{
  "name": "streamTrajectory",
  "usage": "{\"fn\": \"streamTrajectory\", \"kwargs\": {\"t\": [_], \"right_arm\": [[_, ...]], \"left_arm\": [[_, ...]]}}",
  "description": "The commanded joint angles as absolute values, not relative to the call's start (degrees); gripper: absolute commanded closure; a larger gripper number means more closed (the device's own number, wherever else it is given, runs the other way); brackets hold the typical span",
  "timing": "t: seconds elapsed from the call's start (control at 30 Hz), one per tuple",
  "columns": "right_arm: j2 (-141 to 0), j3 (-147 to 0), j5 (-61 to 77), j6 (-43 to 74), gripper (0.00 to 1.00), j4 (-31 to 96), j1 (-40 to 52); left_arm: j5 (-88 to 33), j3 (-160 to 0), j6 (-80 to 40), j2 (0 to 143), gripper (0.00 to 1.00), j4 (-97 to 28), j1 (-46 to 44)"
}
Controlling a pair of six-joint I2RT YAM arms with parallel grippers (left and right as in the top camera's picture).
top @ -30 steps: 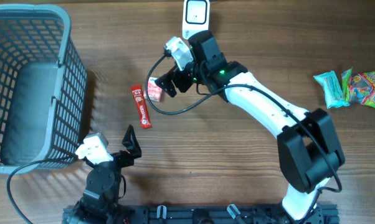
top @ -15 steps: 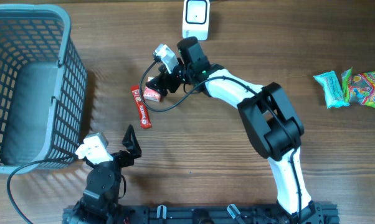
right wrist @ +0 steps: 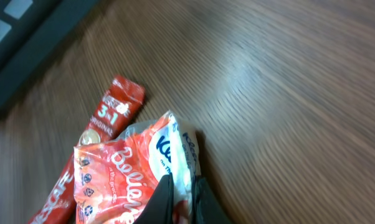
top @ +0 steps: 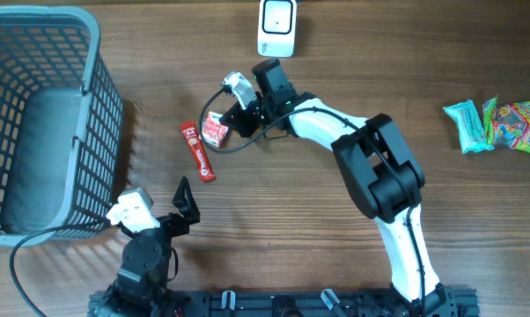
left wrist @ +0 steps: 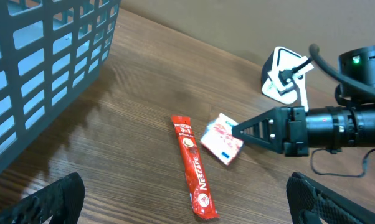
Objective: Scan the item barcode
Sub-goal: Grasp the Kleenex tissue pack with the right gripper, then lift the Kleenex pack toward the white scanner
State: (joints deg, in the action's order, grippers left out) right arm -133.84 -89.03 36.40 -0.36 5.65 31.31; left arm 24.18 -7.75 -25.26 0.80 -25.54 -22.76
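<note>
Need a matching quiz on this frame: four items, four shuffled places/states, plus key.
Items:
1. basket
2. scanner
3. packet
4. snack bags

Places/states, overhead view:
A. pinched by the right end effector
B. far right
C. top centre
D. far left

Pairs: 1-D, 2-C, 3-A, 4-B

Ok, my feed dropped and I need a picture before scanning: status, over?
Right claw shut on small red-and-white packet. Left claw open, empty. Red stick sachet beside packet; right claw between it and white scanner.
</note>
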Motion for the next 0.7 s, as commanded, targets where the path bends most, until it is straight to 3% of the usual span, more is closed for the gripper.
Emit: {"fn": "streamTrajectory", "kwargs": {"t": [0.0, 0.13, 0.27, 0.37, 0.43, 0.47, 0.57, 0.67], "right_arm": [[-129.9, -89.7, 34.4, 6.9, 0.96, 12.0, 26.3], [-123.5, -89.7, 10.7, 19.2, 0.96, 32.7, 22.4], [-121.3, -89.7, 4.3, 27.2, 0.96, 44.6, 21.9], [-119.6, -89.7, 4.3, 27.1, 0.79, 47.5, 21.9], [-116.2, -89.7, 3.3, 26.6, 0.37, 49.2, 21.9], [-113.8, -89.7, 3.2, 25.5, 0.0, 49.8, 21.9], [-110.1, -89.7, 5.5, 21.2, 0.0, 50.0, 21.9], [-110.4, -88.8, 19.3, 2.9, 0.0, 46.1, 21.9]], "left_arm": [[24.5, -7.4, -26.0, 0.4, 0.0, -25.4, -23.0], [24.5, -7.4, -26.0, 0.4, 0.0, -25.4, -23.0], [24.5, -7.4, -26.0, 0.4, 0.0, -25.4, -23.0], [24.5, -7.4, -26.0, 0.4, 0.0, -25.4, -23.0], [24.5, -7.4, -26.0, 0.4, 0.0, -25.4, -23.0], [24.5, -7.4, -26.0, 0.4, 0.0, -25.4, -23.0], [24.5, -7.4, -26.0, 0.4, 0.0, -25.4, -23.0], [24.5, -7.4, -26.0, 0.4, 0.0, -25.4, -23.0]]}}
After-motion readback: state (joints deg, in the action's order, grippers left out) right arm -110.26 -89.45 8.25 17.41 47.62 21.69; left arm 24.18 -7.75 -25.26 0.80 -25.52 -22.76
